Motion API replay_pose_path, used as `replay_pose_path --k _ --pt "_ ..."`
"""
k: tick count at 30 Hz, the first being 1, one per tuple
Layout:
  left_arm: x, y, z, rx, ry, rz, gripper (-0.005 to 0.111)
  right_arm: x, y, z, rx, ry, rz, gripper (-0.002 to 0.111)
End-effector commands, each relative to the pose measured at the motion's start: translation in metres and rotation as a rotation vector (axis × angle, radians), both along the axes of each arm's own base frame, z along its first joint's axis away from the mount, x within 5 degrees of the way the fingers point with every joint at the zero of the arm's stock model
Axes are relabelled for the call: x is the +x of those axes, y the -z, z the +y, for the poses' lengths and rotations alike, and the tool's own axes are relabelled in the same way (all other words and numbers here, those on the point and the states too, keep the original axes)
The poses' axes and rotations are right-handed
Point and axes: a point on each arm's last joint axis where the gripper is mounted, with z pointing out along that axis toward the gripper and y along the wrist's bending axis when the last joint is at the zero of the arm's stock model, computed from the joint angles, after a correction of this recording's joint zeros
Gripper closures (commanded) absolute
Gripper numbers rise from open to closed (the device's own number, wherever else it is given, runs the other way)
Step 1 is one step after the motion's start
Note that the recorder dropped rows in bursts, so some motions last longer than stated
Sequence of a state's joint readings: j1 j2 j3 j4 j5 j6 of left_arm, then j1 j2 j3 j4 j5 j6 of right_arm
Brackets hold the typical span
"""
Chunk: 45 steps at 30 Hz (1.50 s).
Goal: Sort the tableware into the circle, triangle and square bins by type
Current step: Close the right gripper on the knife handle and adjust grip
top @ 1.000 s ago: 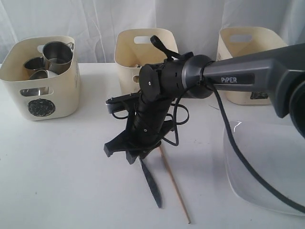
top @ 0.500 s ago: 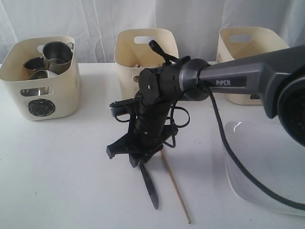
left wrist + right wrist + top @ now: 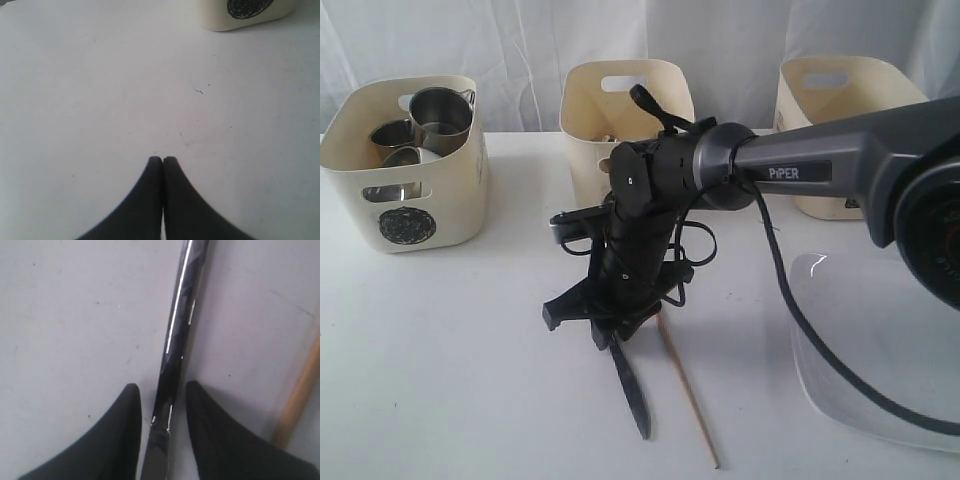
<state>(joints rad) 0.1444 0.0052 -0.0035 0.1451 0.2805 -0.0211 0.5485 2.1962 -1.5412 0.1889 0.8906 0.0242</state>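
My right gripper is open and straddles the near end of the steel knife, with a gap on each side. In the exterior view it hangs low over the knife, and a wooden chopstick lies beside it. The chopstick also shows in the right wrist view. The circle bin at the left holds steel mugs. My left gripper is shut over bare table, with the circle bin beyond it. The large plate lies at the right.
Two more cream bins stand at the back, the middle bin and the right bin. The right arm hides most of their front marks. The right arm's cable trails across the plate.
The right gripper has shifted slightly left and sunk lower over the knife's end. The knife's far tip has moved a little to the left.
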Motion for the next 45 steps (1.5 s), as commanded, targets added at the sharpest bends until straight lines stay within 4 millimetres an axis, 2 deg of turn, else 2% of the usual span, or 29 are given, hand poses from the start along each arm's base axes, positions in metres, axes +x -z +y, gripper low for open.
replay_pose_path --k 1,6,12,19,23,28,36,45 --pt "0.000 0.001 0.000 -0.004 0.005 -0.002 0.107 -0.014 0.050 -0.009 -0.120 0.004 0.179 0.078" --pt "0.000 0.001 0.000 -0.004 0.005 -0.002 0.107 -0.019 0.064 -0.012 -0.165 -0.005 0.252 0.090" --pt "0.000 0.001 0.000 -0.004 0.005 -0.002 0.107 -0.017 0.066 -0.017 -0.216 -0.043 0.224 0.108" --pt "0.000 0.001 0.000 -0.004 0.005 -0.002 0.107 -0.009 0.066 -0.029 -0.345 -0.087 0.146 0.108" --pt "0.000 0.001 0.000 -0.004 0.005 -0.002 0.107 -0.008 0.065 -0.029 -0.341 -0.092 0.128 0.108" --pt "0.000 0.001 0.000 -0.004 0.005 -0.002 0.107 -0.005 0.051 -0.027 -0.317 -0.125 0.087 0.108" --pt "0.000 0.001 0.000 -0.004 0.005 -0.002 0.107 0.007 -0.007 -0.020 -0.246 -0.147 -0.052 0.108" --pt "0.000 0.001 0.000 -0.004 0.005 -0.002 0.107 0.010 -0.015 -0.018 -0.230 -0.147 -0.082 0.108"
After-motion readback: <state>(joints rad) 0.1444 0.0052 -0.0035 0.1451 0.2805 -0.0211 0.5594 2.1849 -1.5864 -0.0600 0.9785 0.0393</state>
